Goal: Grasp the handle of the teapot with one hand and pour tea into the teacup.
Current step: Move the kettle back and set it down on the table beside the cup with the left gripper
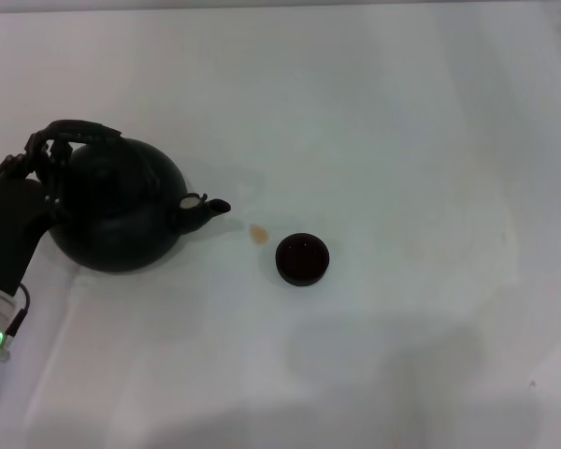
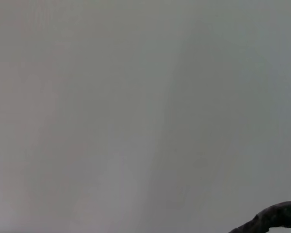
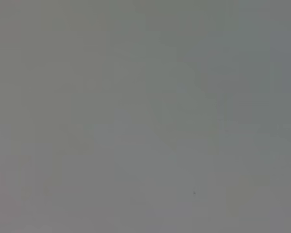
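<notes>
On the white bench [image 1: 402,112], the left gripper [image 1: 39,164] has its fingers closed on the arched handle of the round black teapot [image 1: 122,206], whose stubby spout points right toward the small dark teacup [image 1: 302,259] nearby.

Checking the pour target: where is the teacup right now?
In the head view the teacup stands on the white table near the middle, just right of the teapot, apart from its spout, with a small tan spot between them.
</notes>
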### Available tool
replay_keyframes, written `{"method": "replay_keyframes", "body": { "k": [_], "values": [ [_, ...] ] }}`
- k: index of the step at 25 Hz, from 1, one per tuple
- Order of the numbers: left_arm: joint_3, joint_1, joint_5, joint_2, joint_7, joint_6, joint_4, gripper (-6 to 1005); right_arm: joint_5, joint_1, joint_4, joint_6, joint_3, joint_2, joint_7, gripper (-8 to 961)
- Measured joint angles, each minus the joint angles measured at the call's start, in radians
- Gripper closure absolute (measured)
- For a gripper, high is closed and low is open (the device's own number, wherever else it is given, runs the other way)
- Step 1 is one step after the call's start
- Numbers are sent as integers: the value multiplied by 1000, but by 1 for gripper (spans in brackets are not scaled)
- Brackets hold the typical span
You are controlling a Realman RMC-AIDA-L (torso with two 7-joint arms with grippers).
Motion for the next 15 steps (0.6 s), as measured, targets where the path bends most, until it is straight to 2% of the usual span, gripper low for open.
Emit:
{"method": "replay_keyframes", "body": {
  "k": [5,11,15],
  "values": [
    [-2,-4,38,1,0,-1,3,751,0,-4,0,0,1,0,0,142],
    [-6,-9,92,2,-4,-2,6,718,0,-4,0,0,3,-1,0,142],
    [-7,-8,90,1,-6,-2,6,556,0,-4,0,0,4,-3,0,142]
  ]
}}
